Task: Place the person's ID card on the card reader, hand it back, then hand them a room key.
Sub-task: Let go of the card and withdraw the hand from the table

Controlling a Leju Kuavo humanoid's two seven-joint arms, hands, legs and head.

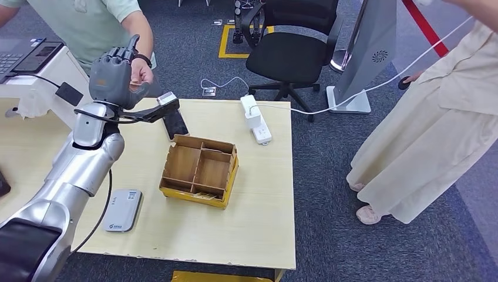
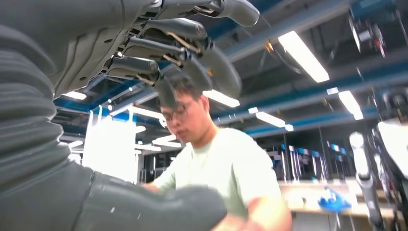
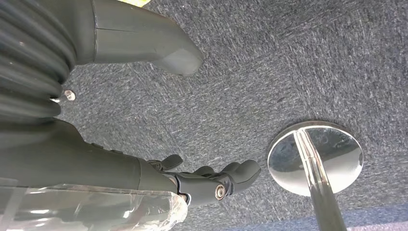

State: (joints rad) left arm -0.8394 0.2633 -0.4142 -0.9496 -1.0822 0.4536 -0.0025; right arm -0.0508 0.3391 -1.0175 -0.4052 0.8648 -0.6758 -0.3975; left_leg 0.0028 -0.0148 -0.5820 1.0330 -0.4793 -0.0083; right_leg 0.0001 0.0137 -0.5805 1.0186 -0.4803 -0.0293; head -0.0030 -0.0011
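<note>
My left hand (image 1: 117,73) is raised over the table's far left corner, toward a person in a pale green shirt (image 1: 88,23). Its fingers (image 2: 178,53) are spread and I see nothing between them and the thumb (image 2: 144,207). The person's hand (image 1: 140,71) is right at my palm; I cannot make out a card in it. The grey card reader (image 1: 122,210) lies flat near the table's front left. A wooden compartment box (image 1: 199,170) stands mid-table. My right hand (image 3: 207,183) hangs over the carpet, fingers loosely bent and empty.
A phone lies flat just behind the box. A white power strip (image 1: 256,120) lies at the table's (image 1: 258,223) far right. A black office chair (image 1: 290,47) and a second person in beige (image 1: 434,117) are beyond. A chrome post base (image 3: 315,156) stands on the floor.
</note>
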